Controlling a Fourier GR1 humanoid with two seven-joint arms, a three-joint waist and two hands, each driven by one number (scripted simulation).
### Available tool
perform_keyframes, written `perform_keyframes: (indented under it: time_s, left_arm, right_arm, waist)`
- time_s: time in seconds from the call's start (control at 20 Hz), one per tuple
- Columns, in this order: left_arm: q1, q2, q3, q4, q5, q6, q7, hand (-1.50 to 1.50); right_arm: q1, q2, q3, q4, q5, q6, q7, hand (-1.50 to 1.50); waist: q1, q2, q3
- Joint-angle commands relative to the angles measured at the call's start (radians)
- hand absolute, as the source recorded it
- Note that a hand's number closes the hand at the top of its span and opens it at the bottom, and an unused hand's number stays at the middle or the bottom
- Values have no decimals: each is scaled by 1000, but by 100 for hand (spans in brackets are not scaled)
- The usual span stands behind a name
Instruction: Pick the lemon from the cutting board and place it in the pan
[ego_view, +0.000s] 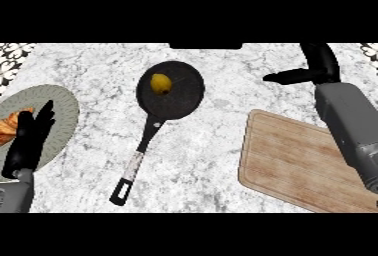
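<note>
A yellow lemon (161, 83) lies inside the black pan (184, 102), toward its left rim. The pan's handle runs down and left across the marble counter. The wooden cutting board (295, 160) sits at the right with nothing on it. My right hand (314, 65) is raised at the upper right, above the board's far side and well right of the pan, fingers straight and holding nothing. At the left edge my left hand (29, 137) rests open, fingers up, over a plate.
A grey-green plate (63, 107) at the left edge holds a brown pastry (9, 127), partly hidden by my left hand. A dark fixture (205, 45) sits at the counter's far edge. My right forearm (354, 130) crosses over the board's right side.
</note>
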Motion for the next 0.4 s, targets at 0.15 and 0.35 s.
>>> perform_keyframes:
  time_s: [0.15, 0.35]
  left_arm:
    - [8, 5, 10, -38, -15, -9, 17, 0]
    - [-11, 6, 41, -26, 17, -41, 26, 0]
  right_arm:
    - [55, -152, -17, 17, 13, 168, -61, -150]
    - [70, -178, -29, 9, 19, 195, -81, -150]
  waist:
    - [7, 3, 1]
    - [3, 1, 0]
